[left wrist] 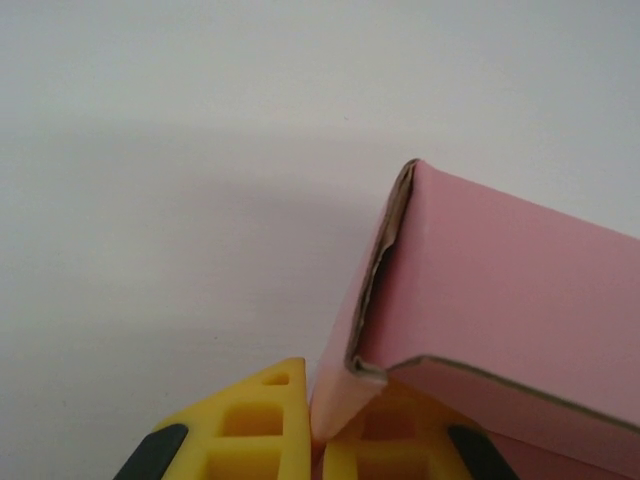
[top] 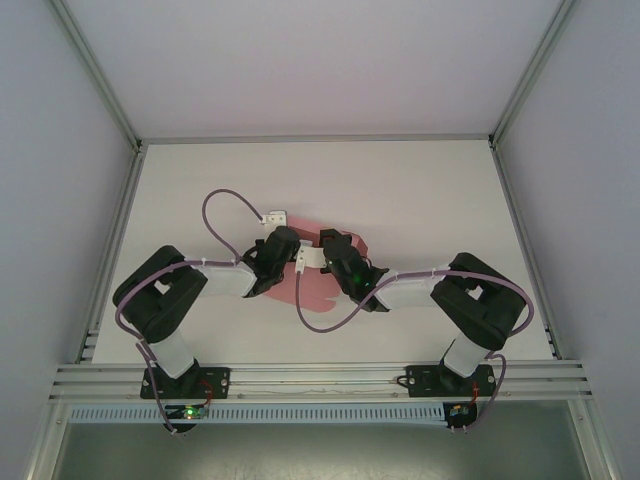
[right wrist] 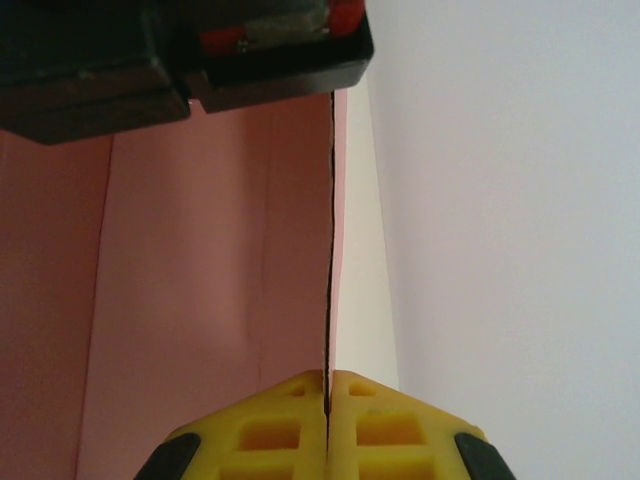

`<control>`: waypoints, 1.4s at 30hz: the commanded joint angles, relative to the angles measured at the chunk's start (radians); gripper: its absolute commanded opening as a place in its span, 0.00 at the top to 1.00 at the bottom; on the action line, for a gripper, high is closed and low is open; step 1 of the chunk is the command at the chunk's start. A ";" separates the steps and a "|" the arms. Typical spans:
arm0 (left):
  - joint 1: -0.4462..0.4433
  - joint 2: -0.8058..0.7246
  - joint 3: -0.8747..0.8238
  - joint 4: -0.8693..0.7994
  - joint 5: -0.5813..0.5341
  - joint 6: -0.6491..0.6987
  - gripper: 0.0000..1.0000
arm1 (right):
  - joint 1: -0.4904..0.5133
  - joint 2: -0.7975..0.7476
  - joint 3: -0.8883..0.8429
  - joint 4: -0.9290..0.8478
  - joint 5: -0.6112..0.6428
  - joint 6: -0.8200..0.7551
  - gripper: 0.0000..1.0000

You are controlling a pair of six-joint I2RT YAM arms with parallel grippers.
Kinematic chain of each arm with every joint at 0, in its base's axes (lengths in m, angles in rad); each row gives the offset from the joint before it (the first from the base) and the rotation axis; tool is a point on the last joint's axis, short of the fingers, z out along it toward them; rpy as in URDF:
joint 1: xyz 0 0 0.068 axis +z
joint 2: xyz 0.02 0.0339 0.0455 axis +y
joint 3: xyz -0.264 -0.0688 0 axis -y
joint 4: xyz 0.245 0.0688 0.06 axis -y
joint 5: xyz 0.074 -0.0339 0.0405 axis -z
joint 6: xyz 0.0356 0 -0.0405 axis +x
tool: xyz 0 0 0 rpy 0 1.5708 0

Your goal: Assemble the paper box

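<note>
The left tool (left wrist: 318, 412) pinched the pink paper box (left wrist: 500, 290); the right tool (right wrist: 328, 388), at its three o'clock, pinched another panel.

Left gripper (left wrist: 312, 405) and right gripper (right wrist: 328, 385) both pinched shut, angled inward, apparently almost touching each other

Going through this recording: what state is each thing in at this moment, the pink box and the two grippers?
paper box: partly folded, one corner formed with a raw edge showing, not yet a closed box.
left gripper: shut, pinching a card wall of the paper box.
right gripper: shut, pinching a thin card edge of the paper box.
</note>
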 commanded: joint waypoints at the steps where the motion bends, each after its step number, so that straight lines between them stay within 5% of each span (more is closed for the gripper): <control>1: 0.085 -0.013 -0.070 -0.056 -0.200 0.021 1.00 | 0.004 -0.018 -0.047 -0.113 0.086 0.030 1.00; 6: 0.066 -0.129 -0.142 0.106 0.096 0.120 1.00 | 0.004 -0.035 -0.004 -0.071 0.072 0.080 0.81; 10: 0.041 -0.222 -0.146 0.041 0.077 0.116 1.00 | 0.016 -0.118 0.016 -0.096 0.037 0.132 0.46; 12: 0.037 -0.265 -0.143 -0.024 0.038 0.089 1.00 | 0.034 -0.198 -0.003 -0.103 0.016 0.165 0.09; 13: 0.036 -0.283 -0.145 -0.050 0.029 0.085 1.00 | 0.042 -0.245 -0.017 -0.117 -0.006 0.182 0.02; 20: 0.028 -0.387 -0.211 -0.129 0.011 0.076 1.00 | 0.000 -0.658 -0.123 -0.197 -0.217 0.478 0.02; 24: 0.023 -0.454 -0.229 -0.176 0.061 0.080 1.00 | -0.086 -0.776 -0.088 -0.264 -0.194 0.744 0.02; 28: 0.024 -0.518 -0.266 -0.151 0.108 0.077 1.00 | -0.143 -0.728 -0.004 -0.420 -0.228 0.887 0.02; 42: 0.021 -0.574 -0.282 -0.156 0.144 0.053 1.00 | -0.145 -0.494 0.084 -0.556 -0.285 0.902 0.02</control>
